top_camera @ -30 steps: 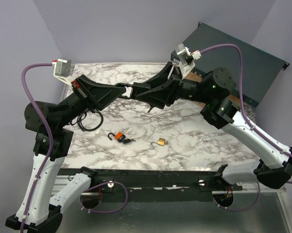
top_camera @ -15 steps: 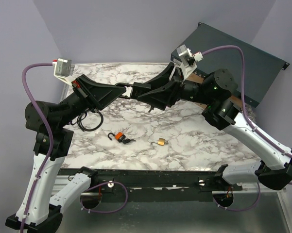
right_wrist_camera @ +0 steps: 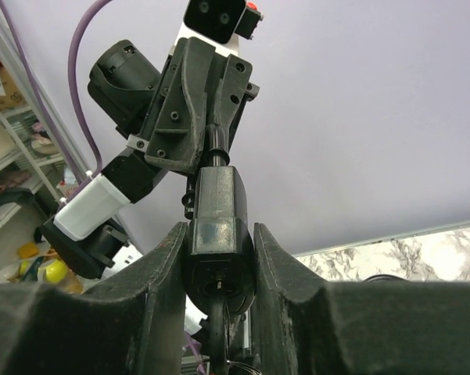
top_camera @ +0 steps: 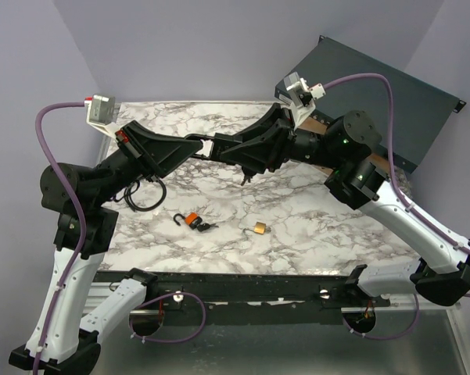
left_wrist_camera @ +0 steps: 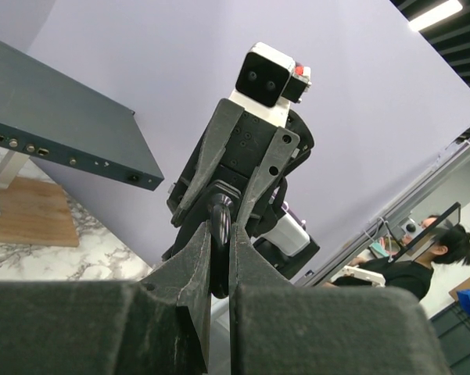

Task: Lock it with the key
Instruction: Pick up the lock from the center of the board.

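Both arms meet in the air above the marble table (top_camera: 313,203). A black padlock (top_camera: 208,145) hangs between them. My right gripper (right_wrist_camera: 219,230) is shut on the padlock's body (right_wrist_camera: 217,195), and a key (right_wrist_camera: 221,312) sits in the keyhole on its near end. My left gripper (left_wrist_camera: 220,234) is shut on the padlock's dark shackle (left_wrist_camera: 219,215), which shows as a thin loop between the pads. In the top view the left gripper (top_camera: 192,147) and right gripper (top_camera: 224,146) point at each other, almost tip to tip.
On the table lie an orange padlock with an open shackle (top_camera: 191,221), a small brass padlock (top_camera: 260,228) and a black cable loop (top_camera: 145,199). A dark flat panel (top_camera: 383,86) leans at the back right. Purple cables arc over both arms.
The right gripper has closed on the padlock body. The left arm has stayed where it was.
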Controlling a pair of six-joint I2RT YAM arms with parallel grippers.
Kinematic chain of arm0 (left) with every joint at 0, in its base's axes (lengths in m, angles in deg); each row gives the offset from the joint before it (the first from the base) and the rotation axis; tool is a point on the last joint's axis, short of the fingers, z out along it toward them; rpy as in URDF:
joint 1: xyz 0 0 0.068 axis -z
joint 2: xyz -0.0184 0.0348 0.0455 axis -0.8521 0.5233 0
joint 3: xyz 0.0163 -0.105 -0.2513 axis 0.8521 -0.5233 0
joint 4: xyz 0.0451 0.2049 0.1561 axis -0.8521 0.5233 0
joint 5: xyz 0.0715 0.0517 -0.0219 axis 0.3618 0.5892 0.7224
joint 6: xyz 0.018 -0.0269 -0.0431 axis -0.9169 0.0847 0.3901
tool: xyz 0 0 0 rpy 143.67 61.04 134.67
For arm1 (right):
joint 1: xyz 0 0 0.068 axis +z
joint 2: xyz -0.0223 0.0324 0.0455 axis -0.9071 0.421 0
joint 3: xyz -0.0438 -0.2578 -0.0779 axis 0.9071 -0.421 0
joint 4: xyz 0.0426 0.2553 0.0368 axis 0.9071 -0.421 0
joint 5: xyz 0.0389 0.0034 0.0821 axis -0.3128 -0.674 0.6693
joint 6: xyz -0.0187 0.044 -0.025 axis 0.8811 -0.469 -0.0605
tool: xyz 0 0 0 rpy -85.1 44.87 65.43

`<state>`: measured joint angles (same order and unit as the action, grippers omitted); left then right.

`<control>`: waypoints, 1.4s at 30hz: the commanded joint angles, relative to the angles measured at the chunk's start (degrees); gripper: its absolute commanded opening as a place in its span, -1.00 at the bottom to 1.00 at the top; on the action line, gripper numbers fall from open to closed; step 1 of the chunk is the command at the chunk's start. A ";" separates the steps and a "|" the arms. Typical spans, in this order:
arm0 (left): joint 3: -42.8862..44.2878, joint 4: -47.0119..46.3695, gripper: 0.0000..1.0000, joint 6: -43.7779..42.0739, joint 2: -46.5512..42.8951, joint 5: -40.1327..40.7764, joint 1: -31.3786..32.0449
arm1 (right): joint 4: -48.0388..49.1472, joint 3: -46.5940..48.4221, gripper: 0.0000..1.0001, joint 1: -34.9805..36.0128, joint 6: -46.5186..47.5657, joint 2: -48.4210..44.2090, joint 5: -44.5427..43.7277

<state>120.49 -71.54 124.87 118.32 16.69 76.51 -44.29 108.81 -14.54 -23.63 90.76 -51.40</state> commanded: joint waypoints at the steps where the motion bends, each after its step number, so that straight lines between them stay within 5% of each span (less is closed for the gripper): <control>1: 0.43 -0.97 -1.00 -2.65 -1.15 1.12 -0.07 | -1.50 0.73 -0.98 0.24 -0.49 -1.24 -1.64; 6: 0.86 10.93 -0.54 -10.92 -2.25 0.48 -0.05 | -2.49 -1.23 -0.99 0.24 -1.24 -3.44 -2.90; 11: 0.86 20.23 -0.36 -18.58 -3.45 1.35 -0.12 | -4.59 -2.71 -0.99 0.26 -1.23 -4.61 -4.00; 25: 3.58 29.04 -0.49 -27.65 -2.75 -3.64 -0.09 | -7.11 -3.93 -0.99 0.23 -4.67 -7.28 1.19; 42: 4.15 28.64 -0.58 -29.42 -3.80 -10.13 -0.06 | -8.53 -2.79 -0.99 0.25 -6.21 -5.64 4.56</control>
<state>123.13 -43.23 97.07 115.31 9.37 76.51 -56.16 103.89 -14.54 -28.66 85.56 -48.62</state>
